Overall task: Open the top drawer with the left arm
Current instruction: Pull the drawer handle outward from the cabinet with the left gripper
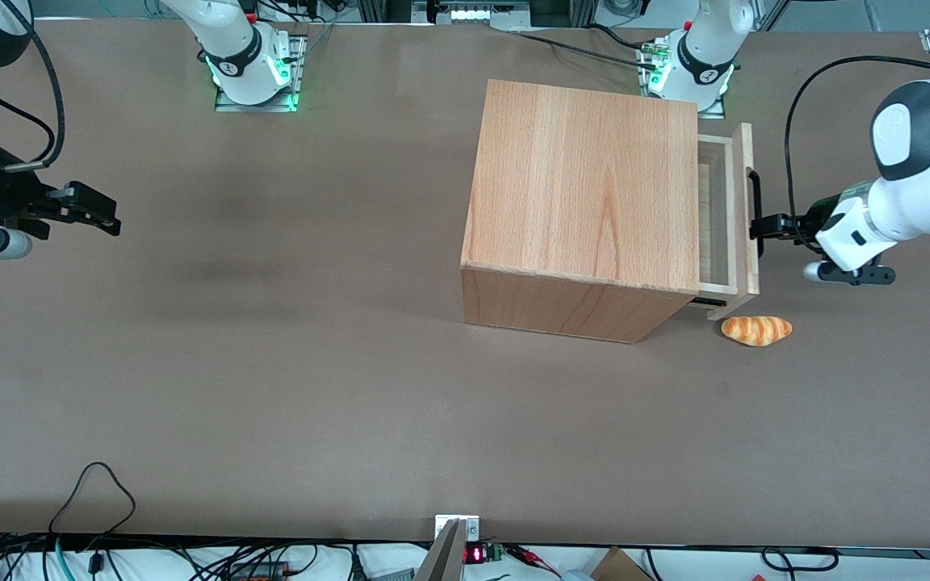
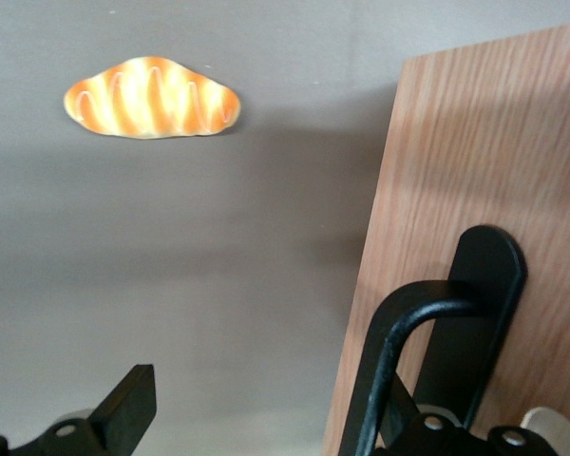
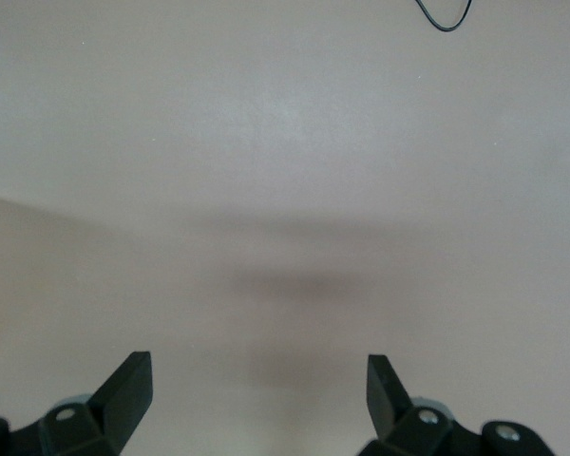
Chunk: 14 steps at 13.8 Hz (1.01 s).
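Hand (image 1: 764, 227): fingers spread wide, one hooked inside the handle (image 1: 753, 211) of the top drawer (image 1: 725, 211). Drawer partly open. Bread roll (image 1: 756, 330) on tabletop (image 1: 271, 363) nearby.

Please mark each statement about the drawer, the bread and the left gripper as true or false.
1. The top drawer is partly pulled out. True.
2. The gripper is at the drawer's handle. True.
3. The bread lies inside the drawer. False: it lies on the table, nearer the front camera than the drawer front.
4. The bread rests on top of the cabinet. False: the cabinet top is bare.
5. The drawer is fully shut. False: its box shows.
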Tool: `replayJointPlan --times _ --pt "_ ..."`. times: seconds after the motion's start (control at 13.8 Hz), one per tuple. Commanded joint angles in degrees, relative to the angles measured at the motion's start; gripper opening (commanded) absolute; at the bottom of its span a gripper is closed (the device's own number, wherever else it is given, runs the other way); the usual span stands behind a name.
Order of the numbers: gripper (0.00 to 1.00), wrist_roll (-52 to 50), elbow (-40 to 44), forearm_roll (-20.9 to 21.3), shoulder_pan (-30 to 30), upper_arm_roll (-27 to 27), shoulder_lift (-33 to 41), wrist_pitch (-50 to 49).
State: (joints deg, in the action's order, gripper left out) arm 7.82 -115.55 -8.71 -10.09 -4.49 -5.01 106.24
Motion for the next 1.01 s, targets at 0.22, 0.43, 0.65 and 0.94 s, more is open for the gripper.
replayJointPlan --times 0.22,0.43,0.65,0.94 --pt "1.00 0.00 1.38 2.73 -3.35 -0.26 -0.70 0.37" --pt "1.00 0.35 1.30 3.79 -5.19 -0.35 -0.79 0.55" --pt "1.00 0.44 1.30 3.88 -6.69 -0.35 -0.79 0.55" --pt "1.00 1.14 1.38 3.79 -7.84 -0.44 -0.70 0.55"
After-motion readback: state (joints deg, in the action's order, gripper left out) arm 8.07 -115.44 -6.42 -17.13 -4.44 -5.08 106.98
